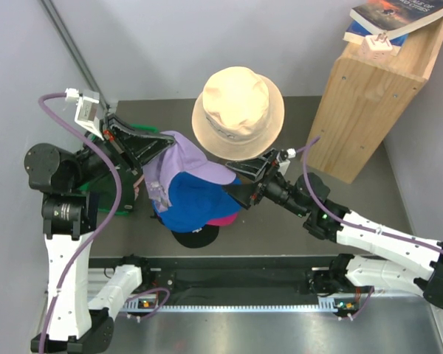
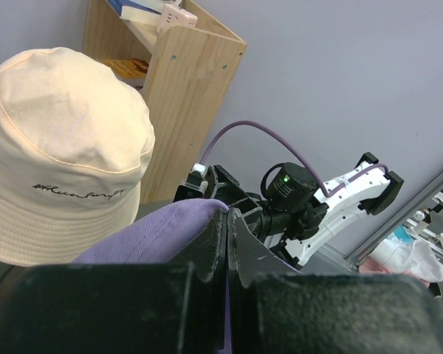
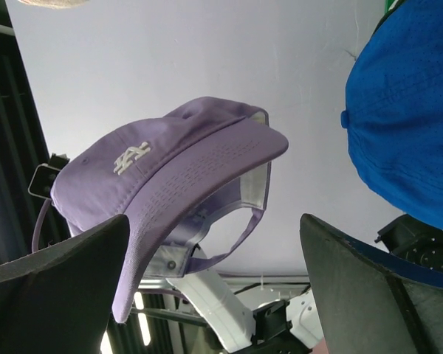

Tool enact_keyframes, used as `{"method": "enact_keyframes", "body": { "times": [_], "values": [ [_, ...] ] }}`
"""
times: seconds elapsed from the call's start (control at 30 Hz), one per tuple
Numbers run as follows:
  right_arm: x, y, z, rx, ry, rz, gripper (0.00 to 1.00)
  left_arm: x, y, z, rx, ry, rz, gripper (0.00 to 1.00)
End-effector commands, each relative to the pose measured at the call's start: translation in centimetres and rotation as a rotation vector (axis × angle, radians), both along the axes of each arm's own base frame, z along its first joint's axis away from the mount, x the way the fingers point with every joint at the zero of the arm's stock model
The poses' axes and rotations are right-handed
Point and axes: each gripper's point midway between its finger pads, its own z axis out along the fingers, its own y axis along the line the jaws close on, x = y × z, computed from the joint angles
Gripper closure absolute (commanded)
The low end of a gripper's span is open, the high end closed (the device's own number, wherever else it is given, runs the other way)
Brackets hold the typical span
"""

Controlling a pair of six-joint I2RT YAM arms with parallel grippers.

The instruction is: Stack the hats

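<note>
My left gripper (image 1: pixel 152 152) is shut on the lavender cap (image 1: pixel 183 159) and holds it in the air over the pile. In the left wrist view the jaws (image 2: pixel 232 221) are closed with lavender cloth (image 2: pixel 148 236) pinched between them. Below lie the blue cap (image 1: pixel 196 203), the magenta cap (image 1: pixel 223 220) and the black cap (image 1: pixel 196 237), one on another. My right gripper (image 1: pixel 240 184) is open and empty at the pile's right side. Its view shows the lavender cap (image 3: pixel 170 177) with a white logo and the blue cap (image 3: pixel 406 110). The light pink cap is not in view.
A cream bucket hat (image 1: pixel 238 110) sits behind the pile, close to both grippers; it also shows in the left wrist view (image 2: pixel 59 147). A wooden shelf (image 1: pixel 369 103) with books stands at the back right. Walls close in on the left and back.
</note>
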Motion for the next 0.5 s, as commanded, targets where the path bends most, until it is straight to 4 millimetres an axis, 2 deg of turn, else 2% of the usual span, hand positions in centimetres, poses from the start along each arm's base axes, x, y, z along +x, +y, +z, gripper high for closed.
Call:
{"method": "enact_keyframes", "body": {
  "times": [0.0, 0.27, 0.47],
  "values": [
    [-0.4, 0.1, 2.7, 0.080, -0.018, 0.013, 0.02, -0.8, -0.1, 1.5, 0.003, -0.091, -0.014, 1.00],
    [-0.1, 1.5, 4.2, 0.118, -0.035, 0.046, 0.04, -0.6, -0.4, 0.1, 0.014, -0.050, -0.056, 1.00],
    [0.0, 1.5, 4.7, 0.160, -0.032, 0.047, 0.14, -1.1, -0.8, -1.3, 0.032, 0.003, -0.110, 1.00]
  ]
}}
